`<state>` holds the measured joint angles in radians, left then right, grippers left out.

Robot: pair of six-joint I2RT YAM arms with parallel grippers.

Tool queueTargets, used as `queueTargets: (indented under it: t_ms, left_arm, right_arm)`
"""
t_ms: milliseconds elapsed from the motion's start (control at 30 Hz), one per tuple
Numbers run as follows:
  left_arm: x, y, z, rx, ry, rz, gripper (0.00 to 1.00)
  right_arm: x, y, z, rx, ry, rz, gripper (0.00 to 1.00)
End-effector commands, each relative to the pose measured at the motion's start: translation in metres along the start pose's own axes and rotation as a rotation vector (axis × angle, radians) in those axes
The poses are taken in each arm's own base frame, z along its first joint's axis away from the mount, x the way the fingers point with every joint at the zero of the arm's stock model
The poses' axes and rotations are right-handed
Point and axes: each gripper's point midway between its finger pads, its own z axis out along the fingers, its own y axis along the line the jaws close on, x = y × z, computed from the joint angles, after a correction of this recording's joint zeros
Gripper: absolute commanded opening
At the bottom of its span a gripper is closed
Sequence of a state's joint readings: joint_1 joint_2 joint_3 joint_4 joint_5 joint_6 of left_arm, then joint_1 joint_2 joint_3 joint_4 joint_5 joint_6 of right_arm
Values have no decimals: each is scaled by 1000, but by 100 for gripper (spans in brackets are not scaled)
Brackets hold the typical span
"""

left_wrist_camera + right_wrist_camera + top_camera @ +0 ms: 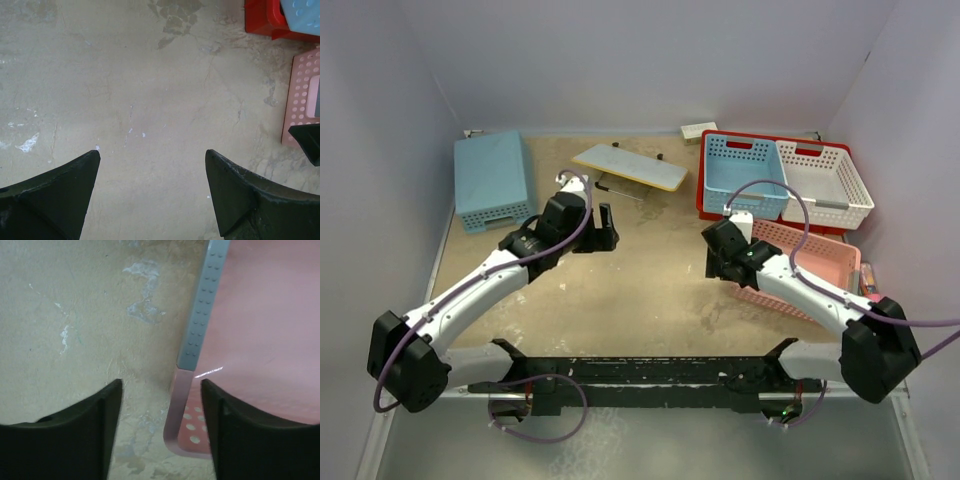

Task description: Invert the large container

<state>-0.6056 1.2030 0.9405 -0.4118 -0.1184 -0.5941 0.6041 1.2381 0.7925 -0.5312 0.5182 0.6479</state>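
Note:
A bright red bin [702,196] stands upright at the back right with a light-blue basket [744,175] and a white basket [823,180] inside it. Its corner shows in the left wrist view [260,21]. My left gripper [607,228] is open and empty over bare table [152,165], well left of the bin. My right gripper [718,262] is open in front of the bin, and its jaws straddle the near-left rim corner of the large container, a pink perforated basket [181,407], and are closing on it.
The pink basket [810,265] sits just in front of the red bin, with a grey strip [202,315] along its rim. An upturned light-blue basket [492,180] lies at the back left. A pale grey board with a yellow edge [630,167] lies at the back centre. Walls enclose the table.

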Motion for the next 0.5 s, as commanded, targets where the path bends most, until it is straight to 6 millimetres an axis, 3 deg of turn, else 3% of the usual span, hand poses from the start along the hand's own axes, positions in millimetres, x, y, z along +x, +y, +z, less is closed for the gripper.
queueTargets:
  t_ms: [0,133,200,467]
  left_arm:
    - [-34,-14,-19,31,-109,-39,84]
    - [-48,-9,-34,-7,-151,-47,84]
    - [-60,-5,-46,-43,-182,-54,84]
    - [-127,-6,-106,-104,-366,-92,85]
  right_arm:
    - [-9,26,4,-113,-31,24,58]
    - [-17,48,-17,-263,-30,49,14]
    - [-17,66,-37,-395,-2,74,0]
    - [-31,129,-130,-791,30,124,0]
